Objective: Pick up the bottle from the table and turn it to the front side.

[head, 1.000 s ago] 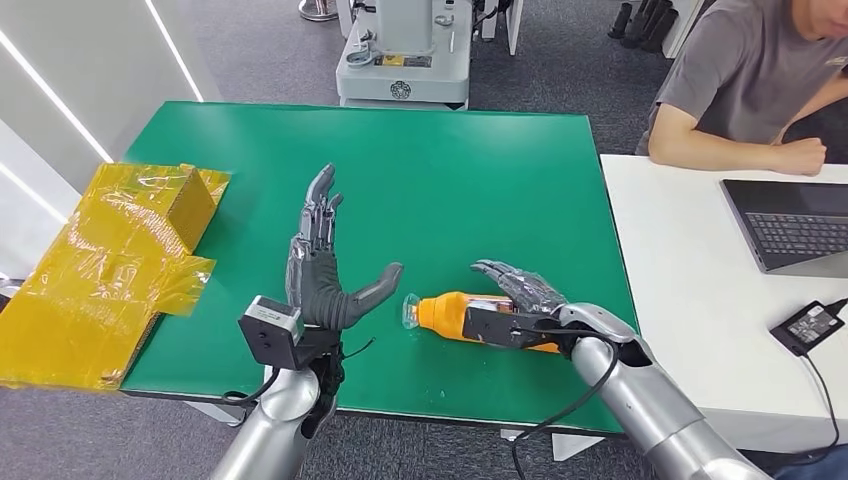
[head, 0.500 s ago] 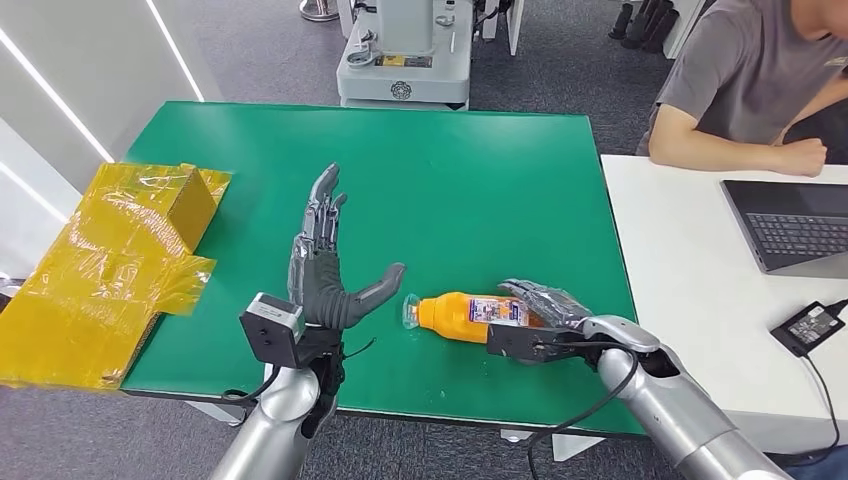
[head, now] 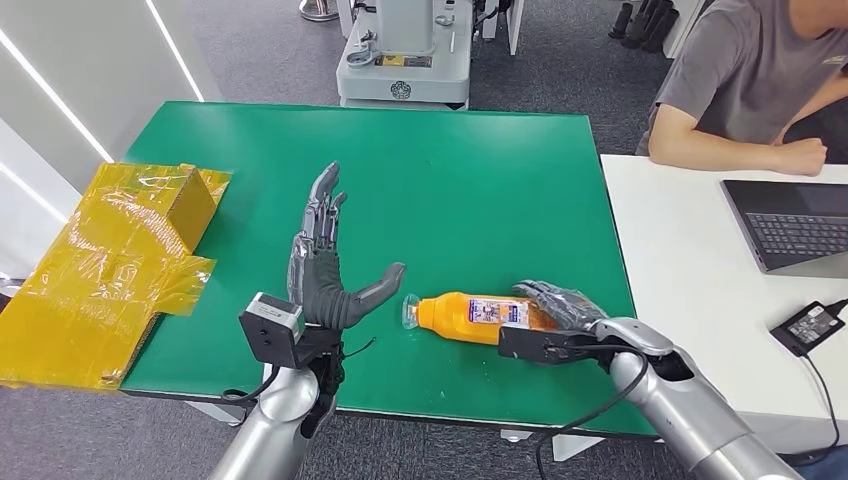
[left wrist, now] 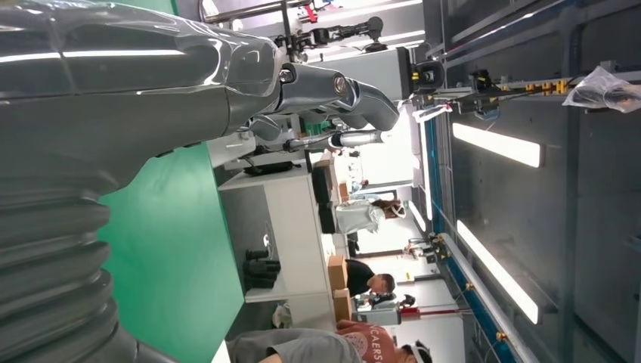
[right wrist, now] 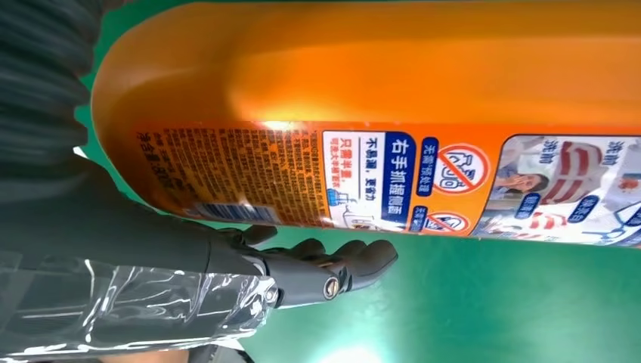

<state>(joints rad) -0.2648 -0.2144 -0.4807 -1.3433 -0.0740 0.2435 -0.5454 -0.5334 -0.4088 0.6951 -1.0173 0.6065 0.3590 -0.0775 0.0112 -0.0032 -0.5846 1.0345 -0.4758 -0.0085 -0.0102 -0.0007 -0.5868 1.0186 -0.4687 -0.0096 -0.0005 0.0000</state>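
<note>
An orange bottle [head: 462, 314] lies on its side near the front edge of the green table [head: 450, 180], clear cap toward my left hand, with a printed label facing up. My right hand [head: 560, 305] lies over the bottle's base end with its fingers spread. In the right wrist view the fingers [right wrist: 317, 272] reach past the bottle [right wrist: 378, 91] with green table showing between them. My left hand [head: 322, 270] stands open and upright on the table, palm toward the bottle, thumb close to the cap. In the left wrist view its fingers [left wrist: 332, 91] are stretched out.
Yellow-wrapped boxes [head: 110, 260] lie at the table's left edge. A white table [head: 690, 290] adjoins on the right with a laptop [head: 795, 225] and a power adapter [head: 808, 325]; a person [head: 750, 80] sits there. A grey machine [head: 405, 55] stands behind.
My right hand has slid along the bottle toward its base end, uncovering more of the label. The left hand has stayed put.
</note>
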